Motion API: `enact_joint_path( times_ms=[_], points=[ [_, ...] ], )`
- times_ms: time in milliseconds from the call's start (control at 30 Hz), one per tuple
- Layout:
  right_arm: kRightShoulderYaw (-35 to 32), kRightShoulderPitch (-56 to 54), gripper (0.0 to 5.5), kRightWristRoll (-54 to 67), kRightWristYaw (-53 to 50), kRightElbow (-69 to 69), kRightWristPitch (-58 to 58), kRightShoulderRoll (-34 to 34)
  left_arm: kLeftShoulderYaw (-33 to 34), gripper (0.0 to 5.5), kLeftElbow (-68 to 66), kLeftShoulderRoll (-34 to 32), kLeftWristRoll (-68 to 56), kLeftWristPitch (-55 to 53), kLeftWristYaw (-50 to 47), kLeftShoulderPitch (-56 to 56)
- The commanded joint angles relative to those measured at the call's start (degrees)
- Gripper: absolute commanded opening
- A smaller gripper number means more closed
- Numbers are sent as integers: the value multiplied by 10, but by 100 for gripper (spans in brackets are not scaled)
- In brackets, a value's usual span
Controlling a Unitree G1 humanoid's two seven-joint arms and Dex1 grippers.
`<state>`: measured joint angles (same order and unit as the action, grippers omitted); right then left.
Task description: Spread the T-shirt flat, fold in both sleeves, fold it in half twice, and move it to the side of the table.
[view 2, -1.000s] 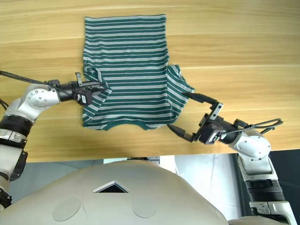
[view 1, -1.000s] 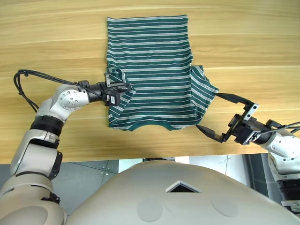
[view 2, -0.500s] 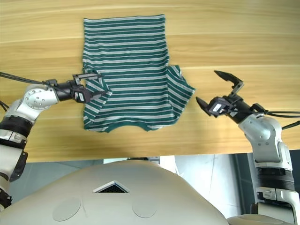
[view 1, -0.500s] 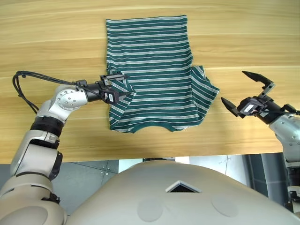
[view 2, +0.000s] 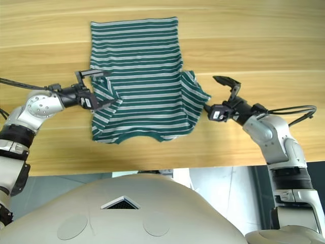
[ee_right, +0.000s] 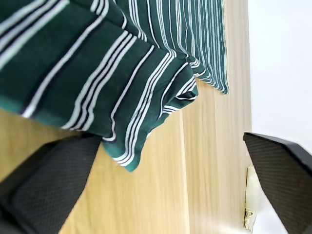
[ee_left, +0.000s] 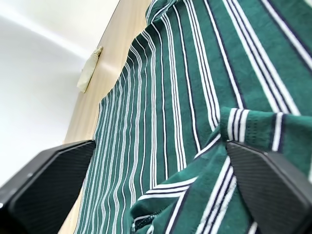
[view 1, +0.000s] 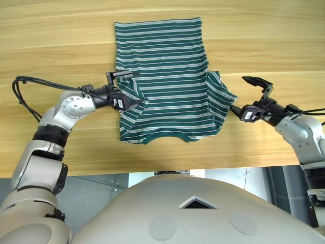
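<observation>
The right claw point(view 1: 238, 93) has swung in from out at the side and now sits just off the tip of the unfolded sleeve point(view 1: 221, 95). A second ago it was higher above the table. The left claw point(view 1: 136, 87) has let go of the fabric it was pinching, widened its spread and drawn back a little.

The green striped T-shirt point(view 1: 167, 61) lies flat on the wooden table point(view 1: 61, 30), between the two claws. Its hem is on the far side of them and its neckline point(view 1: 165, 137) is nearer the robot than either claw.

The left claw's fingers are spread wide with nothing held. They hang over the folded-in sleeve point(view 1: 133, 109) on its side of the shirt. In the left wrist view that striped fold point(ee_left: 253, 126) lies in the gap between the two dark fingers point(ee_left: 48, 180).

The right claw is also wide open and empty. Its lower finger comes right up to the spread sleeve's edge, and its upper finger is raised beyond the cloth over bare wood. In the right wrist view the sleeve hem point(ee_right: 146, 122) lies just beside one finger point(ee_right: 48, 175); whether they touch I cannot tell
</observation>
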<state>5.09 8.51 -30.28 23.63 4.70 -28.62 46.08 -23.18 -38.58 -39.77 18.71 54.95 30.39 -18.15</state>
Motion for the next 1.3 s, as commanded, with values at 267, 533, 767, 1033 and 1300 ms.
enact_joint_path(
  times_ms=[267, 533, 767, 1033, 1300],
  points=[
    [49, -4, 467, -35, -2, 58, 36, 12, -17, 540, -10, -1, 39, -14, 3, 14],
    [69, -3, 317, -36, 3, 65, 47, 22, -19, 540, -8, 1, 44, -14, -2, 11],
    [83, -6, 194, -30, 1, 68, 45, 24, -18, 540, -10, 2, 50, -14, -9, 9],
    [96, -16, 43, -26, -3, 74, 44, 19, -21, 540, -17, 7, 54, -13, -17, 7],
    [95, -9, 3, -11, -4, 60, 36, 21, -22, 540, -20, 6, 53, -11, -22, 12]
  ],
)
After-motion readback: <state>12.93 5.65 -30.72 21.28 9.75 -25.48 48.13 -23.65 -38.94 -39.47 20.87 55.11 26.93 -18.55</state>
